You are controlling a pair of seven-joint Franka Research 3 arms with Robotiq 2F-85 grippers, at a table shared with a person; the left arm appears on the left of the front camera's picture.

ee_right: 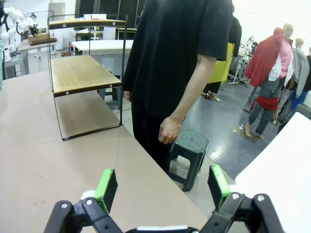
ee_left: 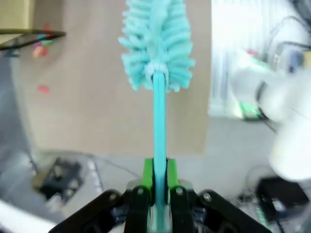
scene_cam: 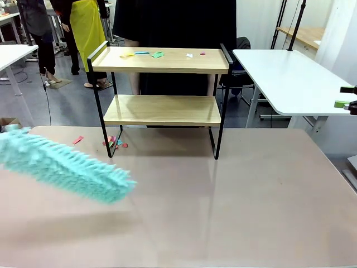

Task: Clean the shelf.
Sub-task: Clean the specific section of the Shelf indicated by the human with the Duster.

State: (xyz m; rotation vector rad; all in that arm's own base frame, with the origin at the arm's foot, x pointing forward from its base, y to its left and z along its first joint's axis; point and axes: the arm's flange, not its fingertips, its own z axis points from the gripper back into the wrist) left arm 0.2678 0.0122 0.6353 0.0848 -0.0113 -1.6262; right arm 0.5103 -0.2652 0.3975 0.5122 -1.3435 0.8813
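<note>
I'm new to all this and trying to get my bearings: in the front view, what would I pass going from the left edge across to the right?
Fluffy teal duster → two-tier wooden shelf → white side table → right claw, open, at the picture's right edge.

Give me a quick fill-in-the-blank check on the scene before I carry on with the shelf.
1. The left gripper holds the teal duster by its ____.
2. The right gripper has its jaws ____.
3. Coloured paper scraps lie on the ____ board of the shelf.

Missing words: handle; open; top.
</note>
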